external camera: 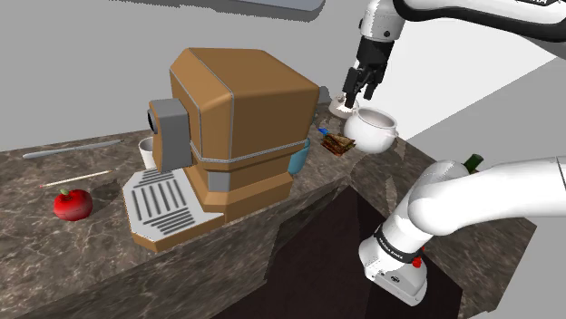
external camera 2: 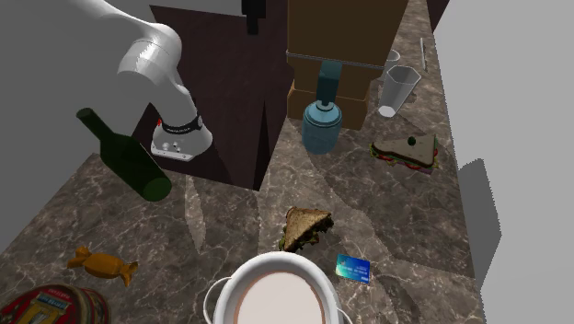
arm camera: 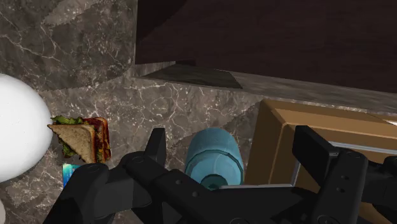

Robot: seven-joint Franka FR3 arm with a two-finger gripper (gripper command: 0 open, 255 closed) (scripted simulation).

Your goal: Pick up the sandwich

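Two black fingers (arm camera: 156, 146) of the tool (arm camera: 234, 153) stand wide apart and clasp nothing; a blue bottle (arm camera: 215, 159) stands on the counter (arm camera: 83, 57) below the gap. In the shoulder view the tool hangs in the air at 11 o'clock of the white pot (external camera: 370, 134). The sandwich (external camera 2: 306, 227) is a toasted triangle with green leaf at its edge. It lies flat on the counter at 12 o'clock of the pot in the second exterior view, with a blue card (external camera 2: 353, 268) near it at 4 o'clock. A second sandwich (external camera 2: 407, 152) lies well apart at 2 o'clock, near a clear glass (external camera 2: 397, 89).
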